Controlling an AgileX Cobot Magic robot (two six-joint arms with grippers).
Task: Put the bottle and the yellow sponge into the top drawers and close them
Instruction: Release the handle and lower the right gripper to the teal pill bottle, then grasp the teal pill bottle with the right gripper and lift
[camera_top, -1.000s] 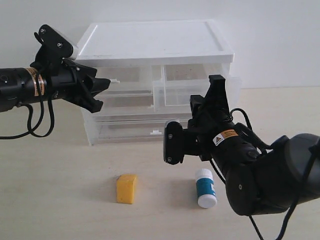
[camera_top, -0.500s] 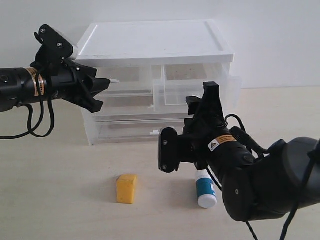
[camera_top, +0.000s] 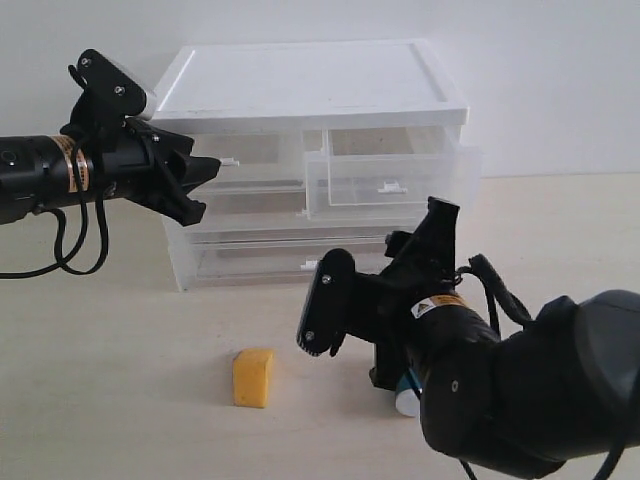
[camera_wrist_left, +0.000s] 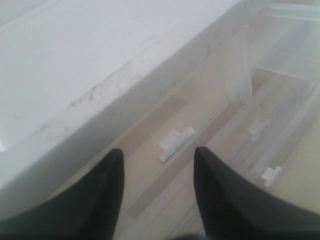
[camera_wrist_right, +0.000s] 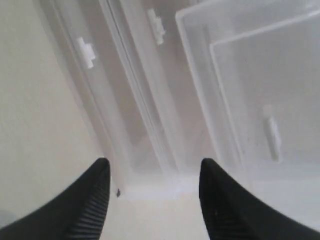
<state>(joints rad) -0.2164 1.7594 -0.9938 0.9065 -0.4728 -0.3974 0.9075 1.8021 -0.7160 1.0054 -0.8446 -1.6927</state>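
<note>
The yellow sponge (camera_top: 252, 377) lies on the table in front of the cabinet. The bottle (camera_top: 405, 399) lies to its right, almost wholly hidden under my right arm; only a bit of white and teal shows. My right gripper (camera_top: 340, 305) (camera_wrist_right: 155, 167) hangs open low over the table, empty, facing the cabinet. The right top drawer (camera_top: 385, 180) (camera_wrist_right: 250, 75) stands pulled out. The left top drawer (camera_top: 250, 160) is shut. My left gripper (camera_top: 208, 188) (camera_wrist_left: 157, 160) is open just in front of its white tab handle (camera_wrist_left: 176, 143), not touching it.
The white-topped cabinet (camera_top: 300, 85) stands at the back of the table, with two wider drawers (camera_top: 270, 260) shut below the top ones. Their tab handles (camera_wrist_right: 86, 51) show in the right wrist view. The tabletop (camera_top: 120, 400) is pale beige.
My right arm has dropped and swung left, now covering most of the bottle and uncovering the pulled-out right top drawer. The left arm has not moved.
</note>
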